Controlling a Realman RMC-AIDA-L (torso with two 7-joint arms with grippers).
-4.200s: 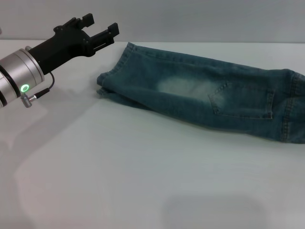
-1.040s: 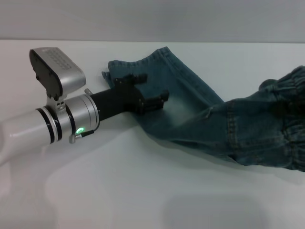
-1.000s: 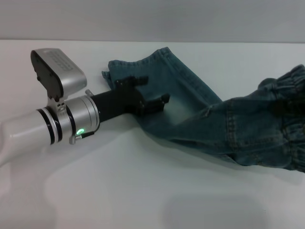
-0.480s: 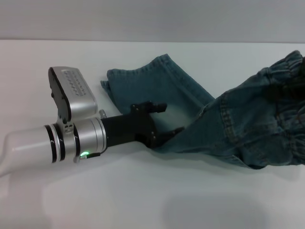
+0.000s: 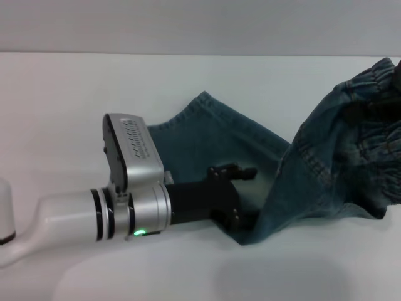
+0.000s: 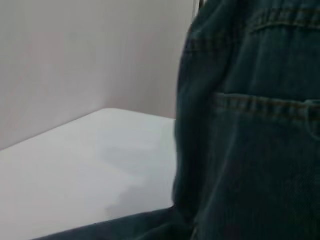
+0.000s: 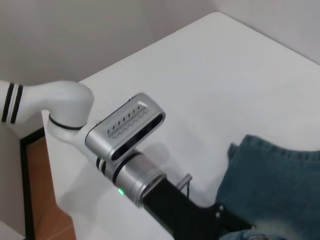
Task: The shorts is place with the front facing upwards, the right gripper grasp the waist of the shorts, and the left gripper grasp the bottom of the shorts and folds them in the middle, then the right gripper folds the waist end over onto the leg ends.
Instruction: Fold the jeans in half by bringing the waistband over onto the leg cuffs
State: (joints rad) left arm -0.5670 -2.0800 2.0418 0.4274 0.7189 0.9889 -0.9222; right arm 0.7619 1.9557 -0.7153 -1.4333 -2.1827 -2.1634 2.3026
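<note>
Half-second change: waist (image 5: 369,94) lifted higher beyond left gripper (image 5: 241,197), wide open; right gripper clenched on waist.

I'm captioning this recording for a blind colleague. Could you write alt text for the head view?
The left end effector reaches in low over the white table and presses on the lower legs of the shorts lying flat. At the right edge of the view, the waist is lifted into the air, so the denim rises in a steep fold from the table.
</note>
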